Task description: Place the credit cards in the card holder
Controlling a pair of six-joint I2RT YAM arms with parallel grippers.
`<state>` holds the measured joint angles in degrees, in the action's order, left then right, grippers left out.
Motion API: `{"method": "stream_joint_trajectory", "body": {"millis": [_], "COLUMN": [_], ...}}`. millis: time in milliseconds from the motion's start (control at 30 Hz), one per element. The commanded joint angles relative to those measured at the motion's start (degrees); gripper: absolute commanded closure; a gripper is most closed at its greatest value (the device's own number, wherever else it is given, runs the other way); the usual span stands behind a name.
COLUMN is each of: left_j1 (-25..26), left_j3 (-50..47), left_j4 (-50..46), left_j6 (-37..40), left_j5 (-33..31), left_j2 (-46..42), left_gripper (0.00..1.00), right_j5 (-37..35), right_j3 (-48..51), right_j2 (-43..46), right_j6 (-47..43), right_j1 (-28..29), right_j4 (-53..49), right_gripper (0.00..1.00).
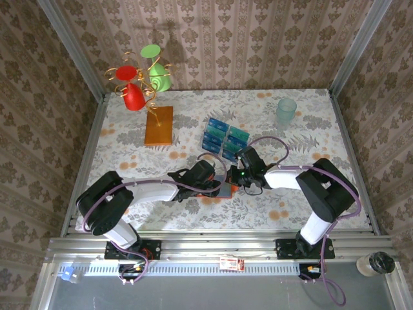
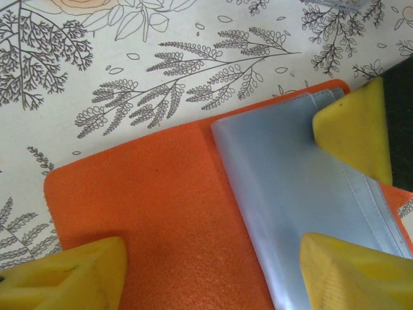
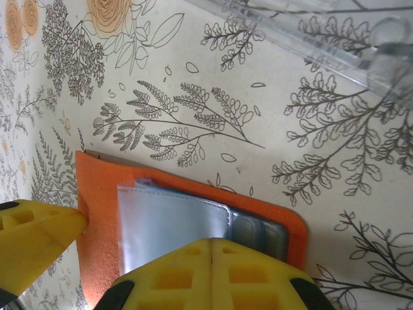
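the left hand (image 2: 213,250) hangs spread over the open card holder (image 2: 155,213). the right hand (image 3: 213,248), pressed together, sits at the holder's clear sleeve (image 2: 290,187). beyond the holder, the credit cards (image 1: 222,139) lie in rows on the bench (image 1: 310,142). the holder is likely being kept open; next, one hand must fetch a card.

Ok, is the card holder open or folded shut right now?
Open: the card holder lies spread flat on the table, orange inside face up, its clear plastic sleeves exposed.
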<state>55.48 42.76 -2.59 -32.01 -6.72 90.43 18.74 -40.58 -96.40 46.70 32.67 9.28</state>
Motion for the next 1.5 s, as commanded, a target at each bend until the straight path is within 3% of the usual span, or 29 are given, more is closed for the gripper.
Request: {"method": "stream_joint_trajectory", "body": {"millis": [0, 267, 533, 600, 667, 800, 1133, 1467], "left_j1": [0.48, 0.59, 0.68, 0.68, 0.84, 0.94, 1.13, 1.27], "left_j3": [1.19, 1.69, 0.33, 0.18, 0.04, -0.16, -0.49, -0.54], "left_j4": [-0.29, -1.13, -1.48, -1.29, -1.10, -0.67, -0.22, -0.30], "left_j6": [1.18, 1.85, 1.47, 1.19, 0.95, 0.63, 0.41, 0.35], "left_j5": [-0.66, -0.75, -1.76, -1.76, -1.89, -2.05, -2.16, -2.42], "left_j2": [1.22, 2.27, 2.82, 2.83, 2.89, 2.91, 3.11, 2.95], "left_gripper": [0.28, 0.27, 0.38, 0.40, 0.42, 0.43, 0.48, 0.47], "right_j5": [0.95, 1.43, 2.26, 2.19, 1.37, 0.08, 0.10, 4.74], "right_j3": [-0.91, -1.26, -1.80, -2.14, -2.21, -2.11, -0.47, -1.67], "right_j2": [-1.87, -2.47, -1.52, -0.36, 1.63, 4.61, 3.67, -1.17], "right_j6": [0.47, 1.02, 1.02, 0.77, 0.46, -0.11, 0.91, 0.93], "right_j1": [0.73, 0.99, 0.93, 0.91, 0.82, 0.56, 0.38, 0.38], "right_j4": [-1.02, -0.44, -0.69, -1.39, -2.42, -4.28, -2.50, 0.37], "right_gripper": [1.00, 1.00, 1.00, 0.86, 0.65, 0.55, 0.53, 0.66]}}
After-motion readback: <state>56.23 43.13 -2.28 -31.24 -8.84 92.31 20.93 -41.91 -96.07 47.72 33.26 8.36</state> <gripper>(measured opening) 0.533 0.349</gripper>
